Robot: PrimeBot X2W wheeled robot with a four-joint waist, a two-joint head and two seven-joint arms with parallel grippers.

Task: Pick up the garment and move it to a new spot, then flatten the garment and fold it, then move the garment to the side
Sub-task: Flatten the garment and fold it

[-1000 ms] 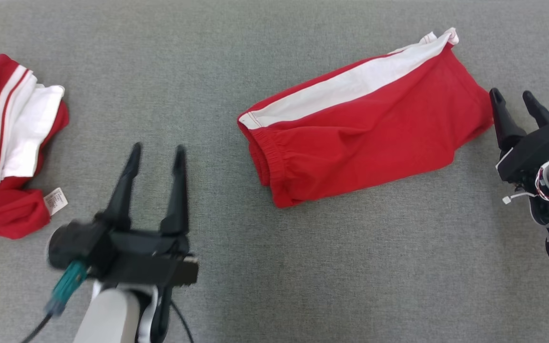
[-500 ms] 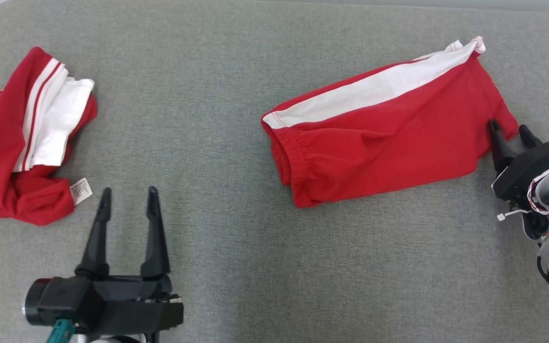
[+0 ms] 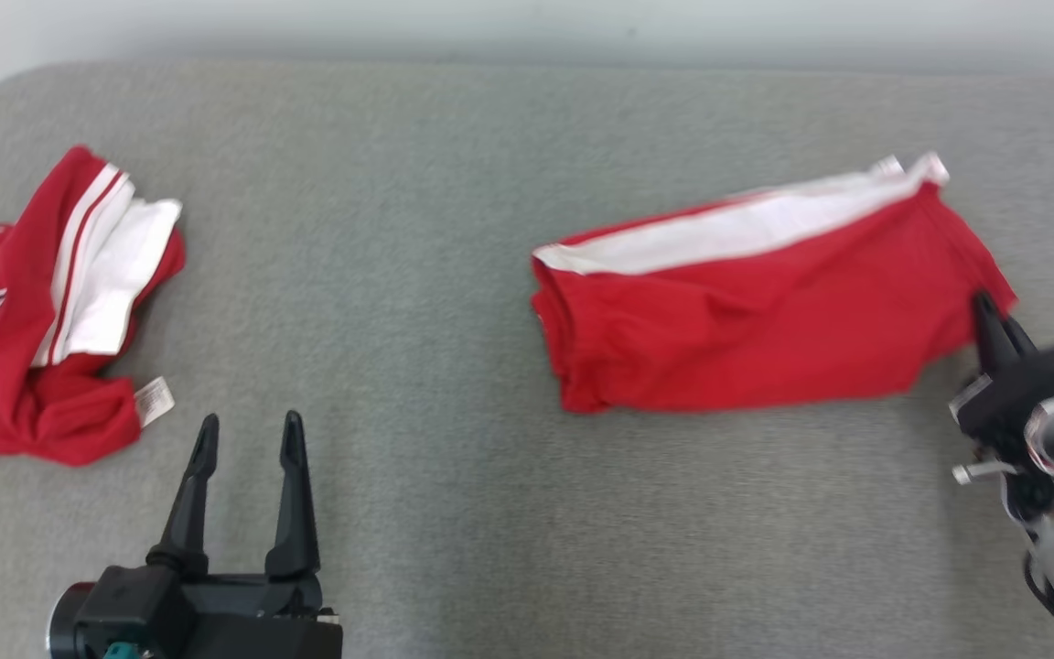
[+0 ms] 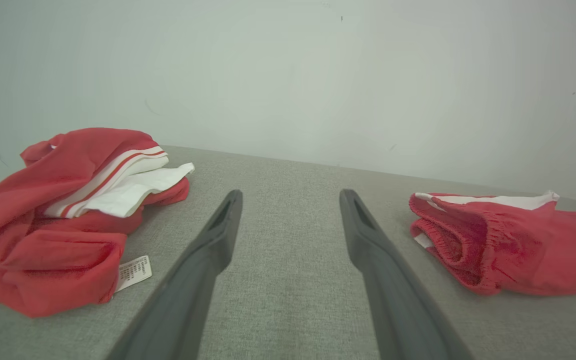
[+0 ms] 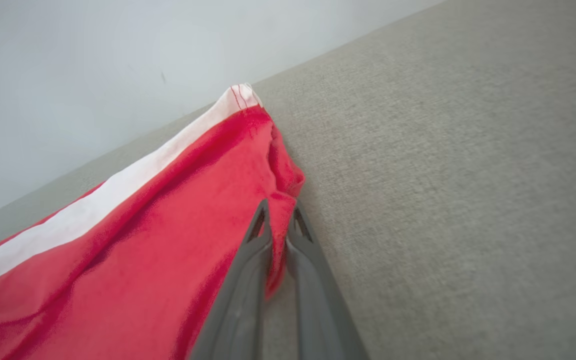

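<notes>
Right fingers (image 5: 253,260) clamp the hem corner of red shorts (image 3: 765,311) with a white stripe (image 3: 747,229); left fingers (image 4: 203,260) stand apart. Left wrist view shows the gathered waistband (image 4: 450,240).

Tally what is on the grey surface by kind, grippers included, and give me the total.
Red-and-white garments: 2 (folded garment, crumpled garment)
Grippers: 2 (left gripper, right gripper)
Total: 4
</notes>
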